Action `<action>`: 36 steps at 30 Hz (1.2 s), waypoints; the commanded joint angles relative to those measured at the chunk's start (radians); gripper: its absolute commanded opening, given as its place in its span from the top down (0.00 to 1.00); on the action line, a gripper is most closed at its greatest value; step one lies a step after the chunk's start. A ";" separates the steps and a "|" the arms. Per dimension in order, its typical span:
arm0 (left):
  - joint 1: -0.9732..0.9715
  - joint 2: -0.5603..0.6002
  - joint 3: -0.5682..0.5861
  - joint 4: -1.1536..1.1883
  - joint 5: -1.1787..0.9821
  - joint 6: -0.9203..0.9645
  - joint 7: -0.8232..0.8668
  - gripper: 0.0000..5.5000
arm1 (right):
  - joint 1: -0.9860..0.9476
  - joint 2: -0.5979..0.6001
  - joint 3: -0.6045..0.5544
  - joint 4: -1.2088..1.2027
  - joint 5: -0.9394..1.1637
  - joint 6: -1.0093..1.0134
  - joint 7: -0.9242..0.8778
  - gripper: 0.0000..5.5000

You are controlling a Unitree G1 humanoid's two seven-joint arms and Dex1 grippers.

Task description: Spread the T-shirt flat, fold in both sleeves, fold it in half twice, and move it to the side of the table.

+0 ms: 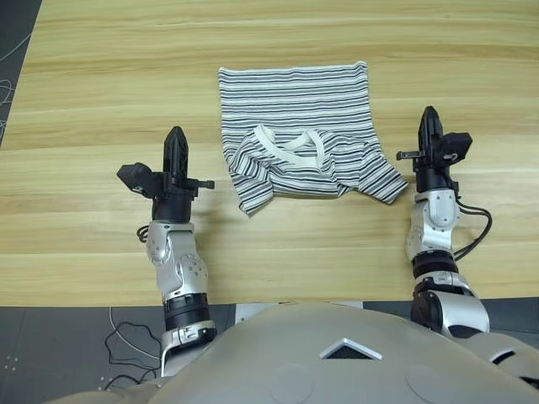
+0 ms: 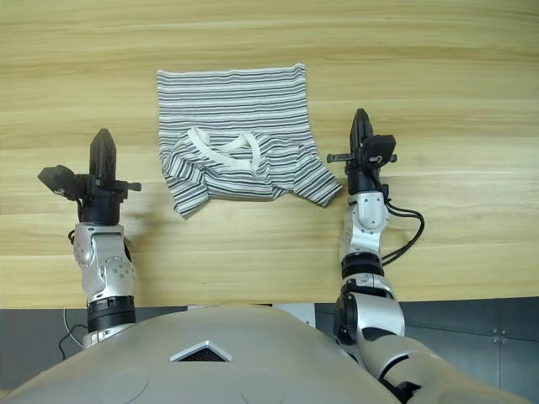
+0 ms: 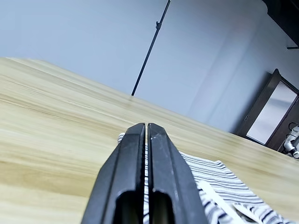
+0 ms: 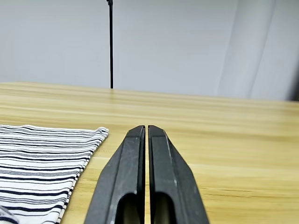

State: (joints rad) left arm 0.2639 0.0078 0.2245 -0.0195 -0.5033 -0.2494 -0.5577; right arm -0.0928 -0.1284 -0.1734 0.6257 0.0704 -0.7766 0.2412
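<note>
Left pincer (image 1: 175, 132) closed, right pincer (image 1: 430, 112) closed, T-shirt (image 1: 296, 114) between

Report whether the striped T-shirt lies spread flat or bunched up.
Bunched, not flat. The T-shirt is rumpled across its near half, fabric heaped around the white collar; only its far half lies smooth on the table.

A light wooden table (image 1: 84, 76) with a long grain fills most of the head camera's frame. Dark grey floor (image 1: 15, 34) shows at the upper left corner and along the bottom edge, where cables (image 1: 110, 316) lie at the lower left. Beyond the table's far edge stands a plain pale wall (image 4: 187, 42), evenly lit, with a thin black pole (image 4: 111, 46) before it and a dark wooden cabinet (image 3: 268, 112) off to one side.
</note>
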 commanded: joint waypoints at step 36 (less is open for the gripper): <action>-0.557 0.511 -0.178 0.180 0.099 0.666 -0.261 0.94 | -0.546 -0.376 0.292 -0.129 0.245 1.117 0.788 0.95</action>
State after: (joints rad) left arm -0.2598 0.5078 0.0768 0.1255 -0.4126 0.3921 -0.7817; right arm -0.5983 -0.4932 0.0719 0.4342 0.3551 0.3587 0.9562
